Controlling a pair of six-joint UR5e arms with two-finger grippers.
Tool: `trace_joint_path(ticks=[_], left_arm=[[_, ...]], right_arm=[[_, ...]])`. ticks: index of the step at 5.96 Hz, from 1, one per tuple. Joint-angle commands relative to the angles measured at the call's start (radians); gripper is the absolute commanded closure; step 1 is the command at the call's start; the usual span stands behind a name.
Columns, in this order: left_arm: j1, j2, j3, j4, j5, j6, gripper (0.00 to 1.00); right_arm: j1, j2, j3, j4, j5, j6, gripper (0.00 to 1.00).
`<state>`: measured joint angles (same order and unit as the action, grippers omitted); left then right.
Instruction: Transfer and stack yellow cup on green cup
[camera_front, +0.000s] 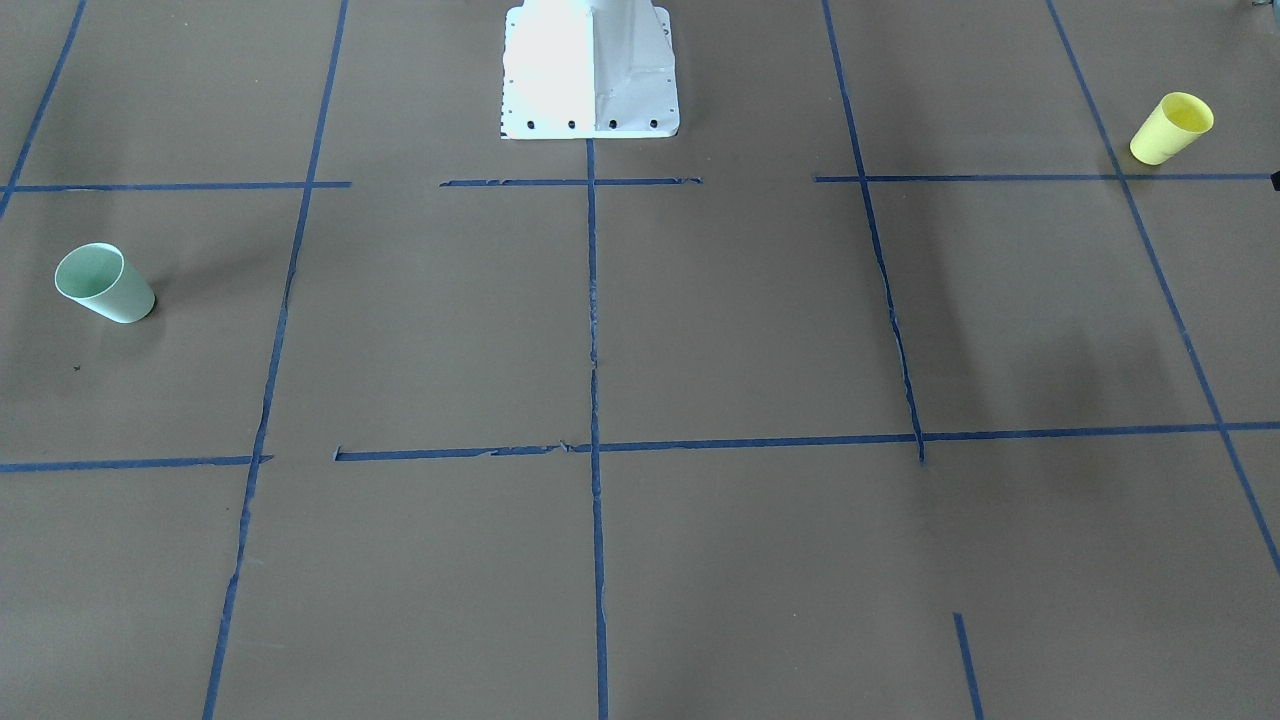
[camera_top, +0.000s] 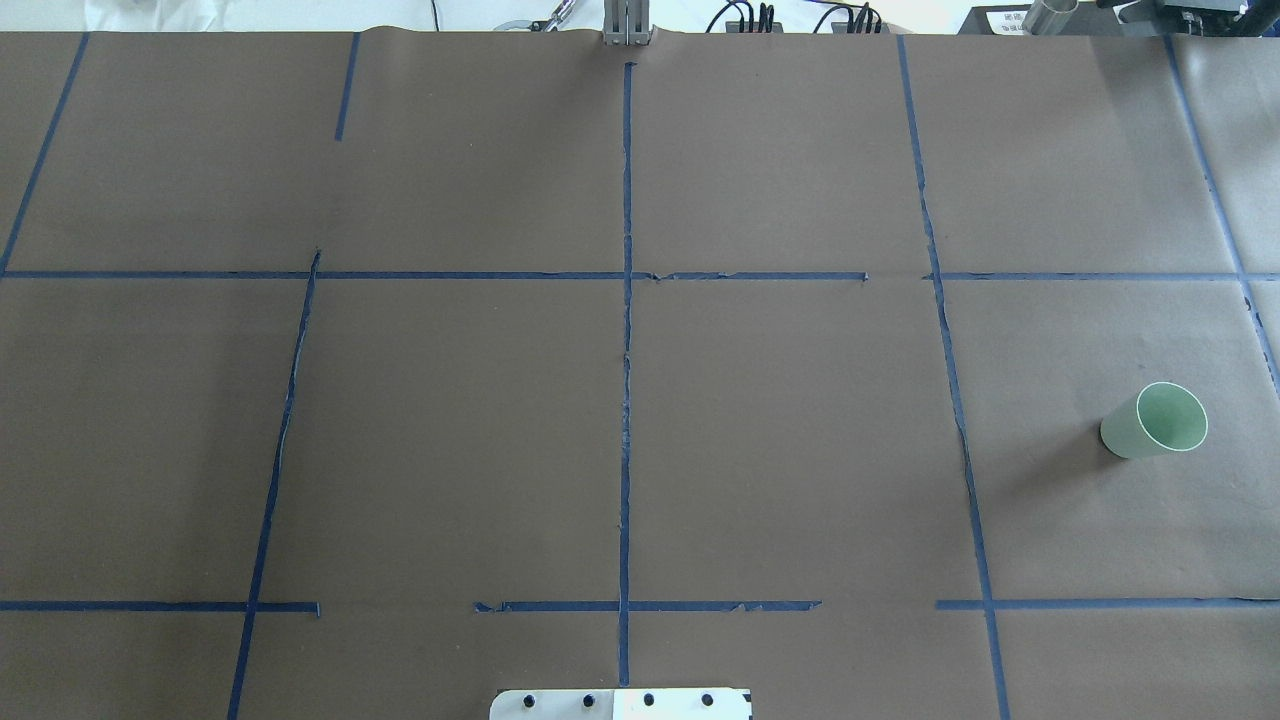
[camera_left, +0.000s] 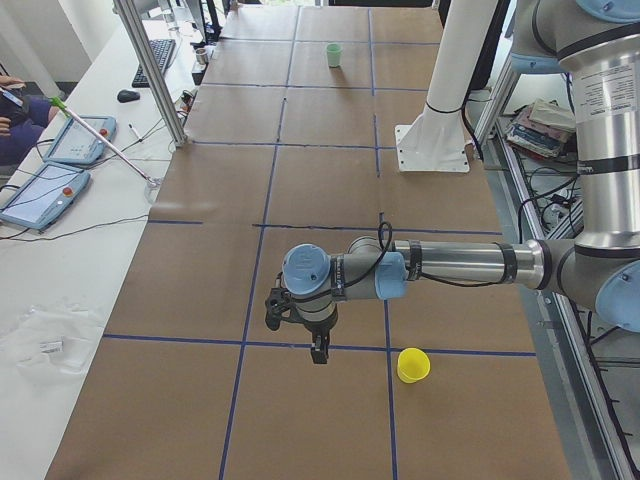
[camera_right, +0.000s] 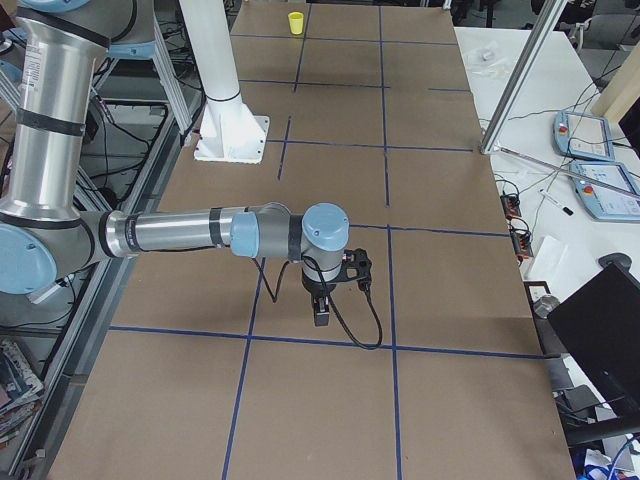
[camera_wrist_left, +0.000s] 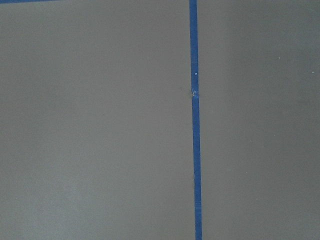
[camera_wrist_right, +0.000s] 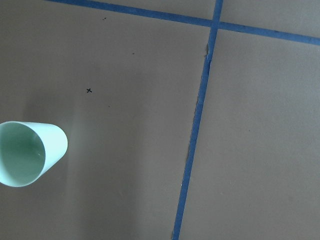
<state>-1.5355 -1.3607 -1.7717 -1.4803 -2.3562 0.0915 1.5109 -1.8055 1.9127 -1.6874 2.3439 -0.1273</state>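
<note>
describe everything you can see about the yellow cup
The yellow cup is small, bright yellow, plain and without a handle. It looks like plastic and tapers from a wider rim to a narrower base. It stands upright, mouth up and seemingly empty, on the brown paper-covered table, close to a blue tape line at the robot's left end. Only the table touches it; the left gripper hangs nearby, apart from it.
</note>
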Motion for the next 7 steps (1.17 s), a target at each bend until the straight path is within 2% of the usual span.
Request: trace_joint_path(ticks=[1, 4, 5, 6, 7], left_arm=[[0.0, 0.0, -0.002, -0.003, 0.0, 0.001, 0.0], [0.005, -0.024, -0.078, -0.009, 0.012, -0.007, 0.0], [0.0, -0.14, -0.075, -0.009, 0.029, -0.004, 0.0], [-0.005, -0.097, -0.125, -0.015, 0.008, -0.009, 0.0], [0.008, -0.08, -0.232, -0.023, 0.021, -0.142, 0.0]], right_arm=[[-0.001, 0.0, 0.0, 0.0, 0.0, 0.0, 0.0], [-0.001, 0.002, 0.0, 0.0, 0.0, 0.0, 0.0], [-0.001, 0.002, 0.003, 0.0, 0.0, 0.002, 0.0], [-0.001, 0.002, 0.002, 0.0, 0.0, 0.0, 0.0], [0.0, 0.002, 0.003, 0.0, 0.001, 0.0, 0.0]])
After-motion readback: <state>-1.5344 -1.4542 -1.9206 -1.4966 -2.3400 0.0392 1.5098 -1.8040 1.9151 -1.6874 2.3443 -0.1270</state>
